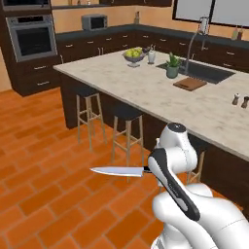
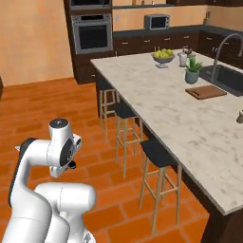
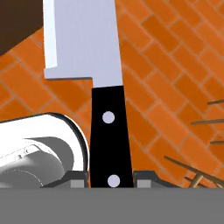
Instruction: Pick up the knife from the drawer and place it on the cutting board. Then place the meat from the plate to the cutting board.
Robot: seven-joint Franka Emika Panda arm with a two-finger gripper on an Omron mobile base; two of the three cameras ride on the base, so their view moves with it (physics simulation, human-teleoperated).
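Knife in the robot's grip: the jaws are pinched tight on its black, riveted handle, one dark fingertip on each side, and the broad silver blade reaches away over the orange brick floor. From the left base camera the knife lies level beside the folded white arm, its point aimed left, held low in front of the island and well clear of the pale stone surface. Far across that surface, close to the sink, the reddish-brown cutting board lies flat just beside a small potted plant; from the right base camera the same board sits near the faucet. A pedestal bowl of yellow-green fruit stands at the far end of the island. Three dark-seated stools line the near side.
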